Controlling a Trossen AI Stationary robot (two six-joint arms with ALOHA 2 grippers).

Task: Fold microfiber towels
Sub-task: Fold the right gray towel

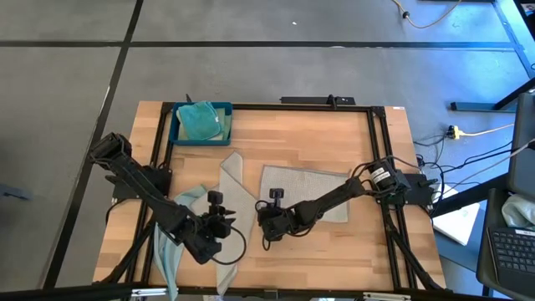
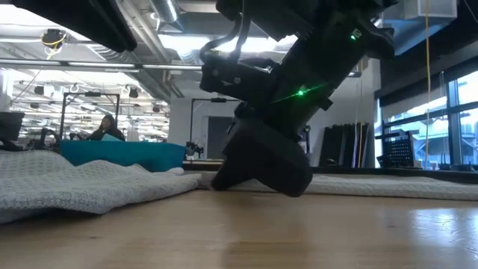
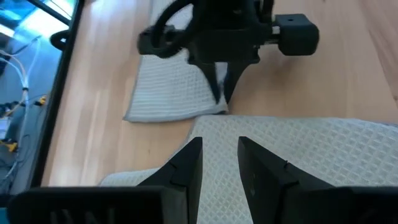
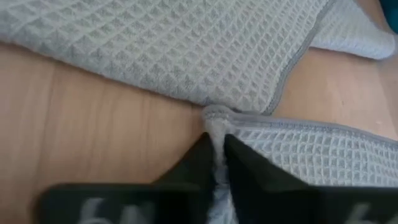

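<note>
Robotics lab: concrete floor (image 1: 251, 67), framed wooden table (image 1: 318, 242), ceiling ducts (image 2: 149, 22), floor cables (image 1: 476, 132).

Bright, even light falls on the table (image 1: 318, 226) from overhead, with only soft shadows close under the arms. Above the table in the low view, ceiling lights (image 2: 187, 45) glare white, and the arm before them is a near-black silhouette with a green dot of light. The grey towel (image 4: 186, 50) shows crisp weave up close; the fingers (image 4: 199, 168) beside it look blurred, perhaps too near.
</note>
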